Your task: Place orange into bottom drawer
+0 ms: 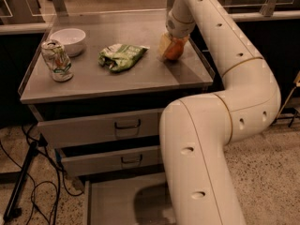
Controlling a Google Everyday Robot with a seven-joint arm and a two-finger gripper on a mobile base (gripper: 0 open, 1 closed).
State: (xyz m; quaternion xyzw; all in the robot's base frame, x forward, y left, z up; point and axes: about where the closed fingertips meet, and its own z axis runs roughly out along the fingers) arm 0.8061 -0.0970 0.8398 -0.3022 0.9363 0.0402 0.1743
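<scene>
Gripper: we see the gripper [170, 47] in the upper middle of the frame, down on the orange [176, 52]; we cannot tell whether it has closed on the fruit or only sits around it.
Orange: it rests on the tabletop [117, 81] near the middle of the right edge, to the right of the green bag [121, 56].
Handling: we judge it light, firm and round with smooth skin, so it may roll or slip; we would take it across its widest middle, squeezing only moderately.
Edges: a low raised rim runs along the table's right side, just beside the orange, so we should lift it clear first.
Drawer: the bottom drawer [112, 198] stands pulled out at the bottom of the frame, under two upper drawers [105, 128].
Room: our own arm [206, 139] overhangs the drawer's right part; the left part lies open. The bowl [68, 39] and can [56, 60] sit close together at upper left.
</scene>
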